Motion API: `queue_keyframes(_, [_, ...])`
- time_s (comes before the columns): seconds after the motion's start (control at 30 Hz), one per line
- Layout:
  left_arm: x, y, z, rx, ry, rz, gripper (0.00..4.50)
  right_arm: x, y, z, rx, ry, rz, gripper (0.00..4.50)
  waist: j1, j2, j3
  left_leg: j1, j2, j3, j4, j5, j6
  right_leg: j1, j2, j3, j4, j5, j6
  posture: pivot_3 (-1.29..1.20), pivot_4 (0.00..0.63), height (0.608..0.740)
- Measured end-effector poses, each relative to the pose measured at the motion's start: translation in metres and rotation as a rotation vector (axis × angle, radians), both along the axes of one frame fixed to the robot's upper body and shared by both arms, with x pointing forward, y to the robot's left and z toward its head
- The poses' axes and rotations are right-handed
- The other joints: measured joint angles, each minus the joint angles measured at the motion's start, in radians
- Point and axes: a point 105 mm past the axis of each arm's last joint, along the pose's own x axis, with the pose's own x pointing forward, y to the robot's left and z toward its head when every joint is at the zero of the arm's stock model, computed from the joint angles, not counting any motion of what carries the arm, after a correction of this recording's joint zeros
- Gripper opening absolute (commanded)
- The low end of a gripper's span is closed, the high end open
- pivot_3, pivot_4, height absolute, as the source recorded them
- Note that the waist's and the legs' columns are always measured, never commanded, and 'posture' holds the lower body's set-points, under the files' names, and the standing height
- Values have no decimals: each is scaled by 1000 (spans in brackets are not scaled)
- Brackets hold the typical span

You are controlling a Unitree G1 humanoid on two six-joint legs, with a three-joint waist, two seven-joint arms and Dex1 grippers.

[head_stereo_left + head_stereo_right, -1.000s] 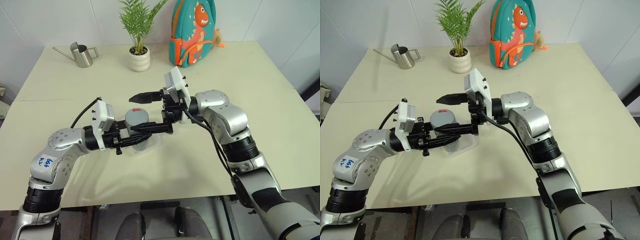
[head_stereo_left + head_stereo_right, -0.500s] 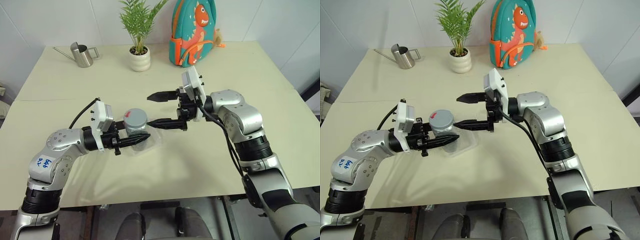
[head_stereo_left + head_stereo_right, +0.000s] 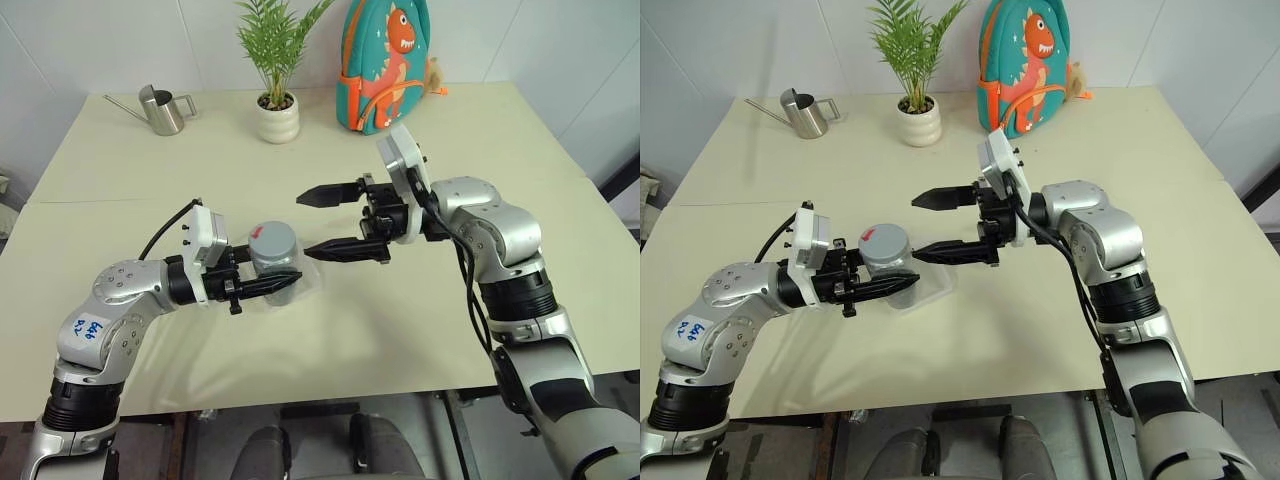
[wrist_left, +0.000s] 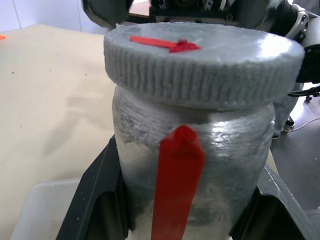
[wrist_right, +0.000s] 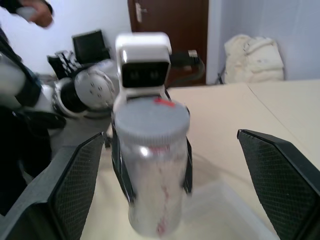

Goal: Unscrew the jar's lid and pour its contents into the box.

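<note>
Grey ribbed lid (image 3: 272, 237), still seated on the jar (image 3: 274, 262), now uncovered: right gripper (image 3: 323, 222) drawn back to the right since a second ago, when its lower finger lay across the jar's front and its upper finger reached over the cap. Fingers spread wide and holding nothing, pointing left, just right of the jar and apart from it.

Left gripper (image 3: 283, 281) unmoved, still clenched on the jar's body from the left, black fingers (image 4: 95, 192) pressed to both sides in the left wrist view. Jar held upright at centre of the table (image 3: 400, 330), over the box (image 3: 305, 285).

Materials and shapes:
- Lid: round, matte, finely ridged rim, flat top with a thin red mark (image 4: 165, 43).
- Jar: cloudy clear plastic cylinder, a red arrow-shaped strip (image 4: 176, 185) running up its side.
- Box: shallow clear plastic, rounded corners, faint against the cream tabletop.
- Far edge of table: polished steel watering can (image 3: 163, 108) at left, leafy plant in a ribbed white pot (image 3: 277, 115), teal dinosaur backpack (image 3: 385, 60) to its right.

Hard to make out: contents hidden behind the cloudy wall; box mostly covered by jar and left fingers, only its right corner clear; whether the jar's base touches the box cannot be told. Person's hand (image 5: 31, 12) cut off at a corner of the right wrist view.
</note>
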Motion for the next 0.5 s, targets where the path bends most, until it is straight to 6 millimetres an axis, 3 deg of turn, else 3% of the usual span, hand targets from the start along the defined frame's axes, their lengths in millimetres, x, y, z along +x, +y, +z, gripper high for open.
queue_keyframes(0.27, [0, -2, 1, -1, -5, -8, 1903, -11, 27, -2, -13, 6, 69, 4471, 0, 0, 0, 0, -1, 0, 0, 0, 0, 0, 0, 0, 0, 0, 0, 0, 150, 740])
queue_keyframes(0.43, [0, -3, 0, 1, -1, -13, 1903, -14, 32, -1, -6, 9, 81, 4471, 1, 0, 0, 0, -1, 0, 0, 0, 0, 0, 0, 0, 0, 0, 0, 0, 150, 740])
queue_keyframes(0.5, [0, -3, 0, 1, -1, -12, 1903, -13, 32, -1, -4, 10, 77, 4086, 1, 0, 0, 0, -1, 0, 0, 0, 0, 0, 0, 0, 0, 0, 0, 0, 150, 740])
